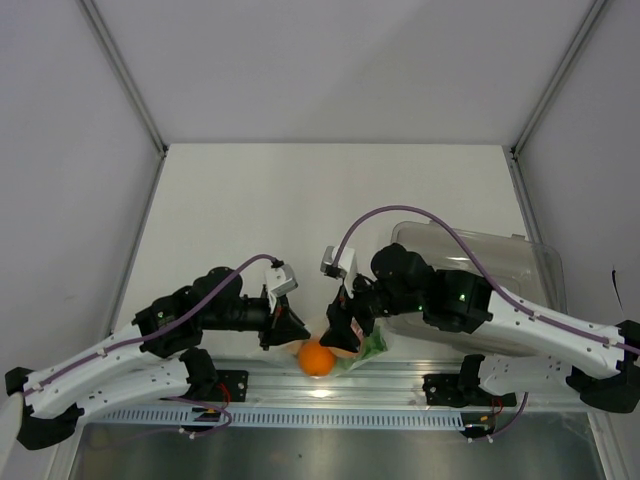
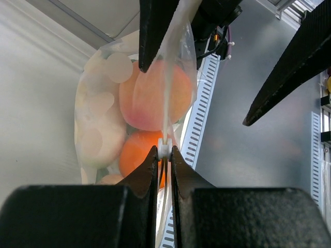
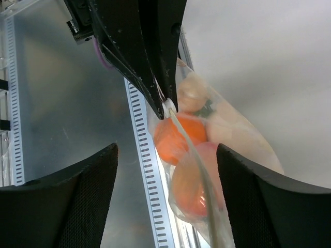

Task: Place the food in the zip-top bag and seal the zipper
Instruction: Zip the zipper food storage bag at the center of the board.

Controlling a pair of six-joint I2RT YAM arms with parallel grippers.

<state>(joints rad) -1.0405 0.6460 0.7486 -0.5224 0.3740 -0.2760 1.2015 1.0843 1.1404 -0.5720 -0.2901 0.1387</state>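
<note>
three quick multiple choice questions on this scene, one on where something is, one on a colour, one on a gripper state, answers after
1. Where is the clear tray?
A) under the left arm
B) on the right side of the table
C) at the far left corner

2. What colour is the leafy piece?
A) green
B) blue
C) purple

3. How is the left gripper?
A) wide open
B) shut on the zipper
C) holding a loose fruit

Answers:
1 B, the top view shows it at the table's right edge.
2 A, it shows green in the top view.
3 B, its fingertips pinch the strip in the left wrist view.
</note>
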